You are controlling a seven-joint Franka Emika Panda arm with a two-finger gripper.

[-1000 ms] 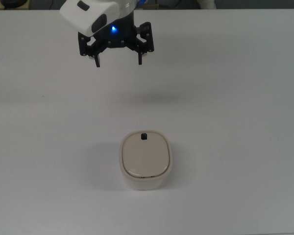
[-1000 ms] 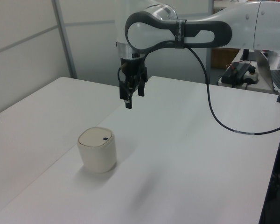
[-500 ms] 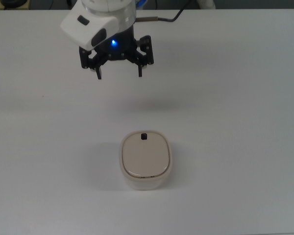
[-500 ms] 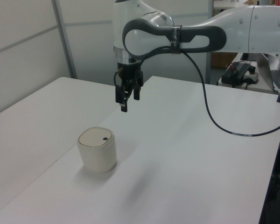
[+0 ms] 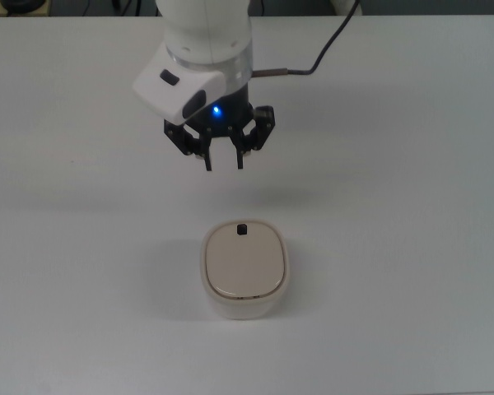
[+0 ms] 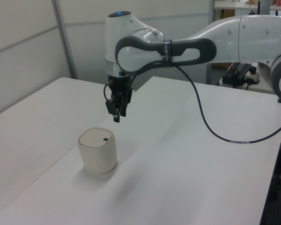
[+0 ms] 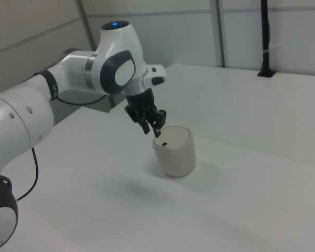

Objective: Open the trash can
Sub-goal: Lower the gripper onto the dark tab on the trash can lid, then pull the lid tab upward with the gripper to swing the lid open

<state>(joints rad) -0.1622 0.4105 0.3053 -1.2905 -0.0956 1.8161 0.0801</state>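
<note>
1. White desk (image 5: 412,247) fills the top view, with one trash can (image 5: 244,270) standing in the lower middle, its tan lid (image 5: 244,262) shut. One small black button (image 5: 242,230) sits at the lid's far edge, toward the arm. The tool (image 5: 223,165) hangs above the desk just beyond that button, not touching the can. Its two fingers stand a narrow gap apart and hold nothing.

2. Grey wall panels back the left view. The single trash can (image 6: 98,150) stands alone on the desk (image 6: 187,164), and the tool (image 6: 116,117) points down, above and slightly to the left view's right of the lid. One black cable (image 6: 210,126) loops from the arm.

3. Pale panelling and a second white surface lie behind the right view. The tool (image 7: 151,131) hovers just above the button (image 7: 161,144) side of the trash can (image 7: 173,150), with a small gap showing.

4. Judging by its look, the can is light, stiff, smooth plastic and may skid or tip if pushed sideways. The button is probably the release, so a straight downward press with a fingertip suits better than gripping the body.

5. Count: one can, one lid, one button, one arm, one tool.
</note>
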